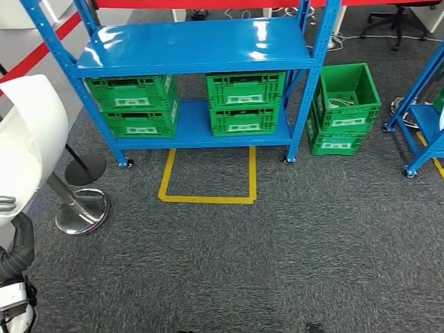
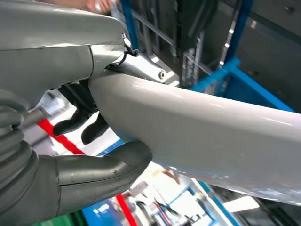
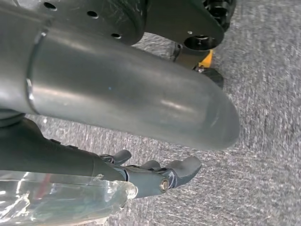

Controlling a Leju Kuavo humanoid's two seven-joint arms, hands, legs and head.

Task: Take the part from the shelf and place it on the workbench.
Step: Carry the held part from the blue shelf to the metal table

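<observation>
White part (image 1: 23, 135) raised at the far left of the head view, clear of the blue shelf (image 1: 193, 48).
Gripped by the left robot hand (image 2: 71, 155): thick thumb (image 2: 106, 169) pressed under the smooth white shell, dark fingers (image 2: 71, 125) on its other side. Further right, green crates (image 1: 133, 104) on the lower shelf board, white labels too small to read. Yellow tape rectangle (image 1: 209, 198) on the grey carpet (image 1: 261, 263) in front. Two more stacked green crates (image 1: 343, 104) just beside the shelf. Right robot hand (image 3: 152, 174) low over the carpet, fingers stretched out, clear plastic (image 3: 53, 202) against them; held or not, cannot tell.
</observation>
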